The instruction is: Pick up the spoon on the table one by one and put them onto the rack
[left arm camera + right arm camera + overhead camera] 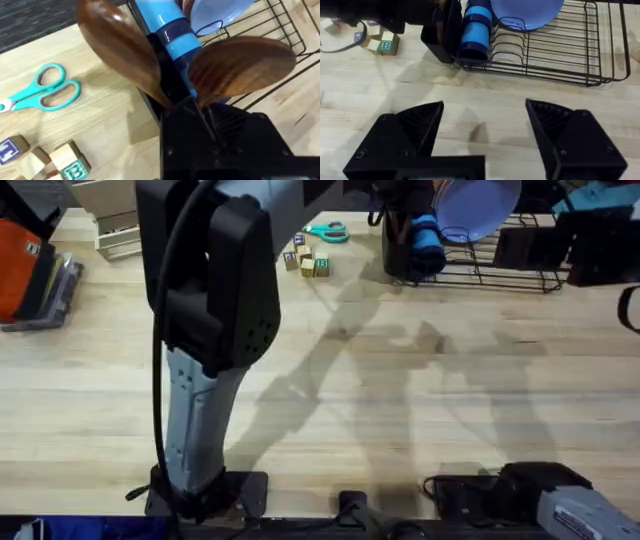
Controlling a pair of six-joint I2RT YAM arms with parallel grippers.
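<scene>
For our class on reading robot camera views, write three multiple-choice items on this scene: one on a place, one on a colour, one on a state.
1. Where do the scissors lie?
A. in the rack
B. on the table, left of the rack
C. in the right gripper

2. What colour is the cup at the rack?
A. blue
B. red
C. green

3. How are the right gripper fingers?
A. shut on a spoon
B. shut on nothing
C. open

Answers: 1 B, the overhead view shows them on the table beside the blocks. 2 A, blue in both wrist views. 3 C, a wide gap with bare wood between.
</scene>
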